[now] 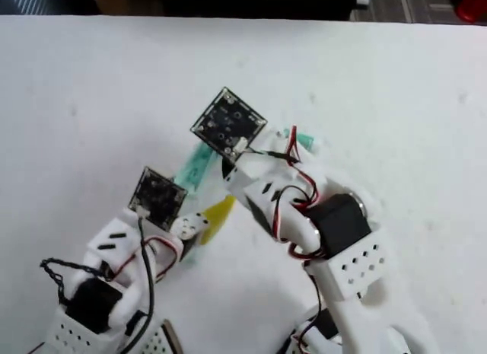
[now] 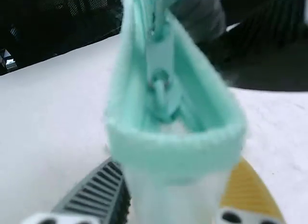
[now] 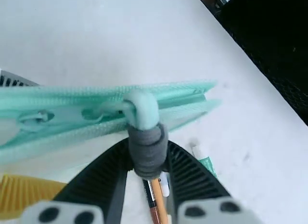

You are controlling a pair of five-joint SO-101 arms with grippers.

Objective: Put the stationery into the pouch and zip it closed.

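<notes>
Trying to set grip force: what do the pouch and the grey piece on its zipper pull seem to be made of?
The pouch looks like soft, matte mint fabric, woven or mesh: a fine weave texture shows along its edge. The grey piece looks like matte rubber or wrapped cord, with ridges running across it; the look leaves open which.

Both arms are angled inward, wrists close. The left pincer point(image 2: 171, 200) is open around the pouch point(image 2: 173, 142) end, the right pincer point(image 3: 147, 154) clamped on its zipper pull point(image 3: 143, 111).
</notes>
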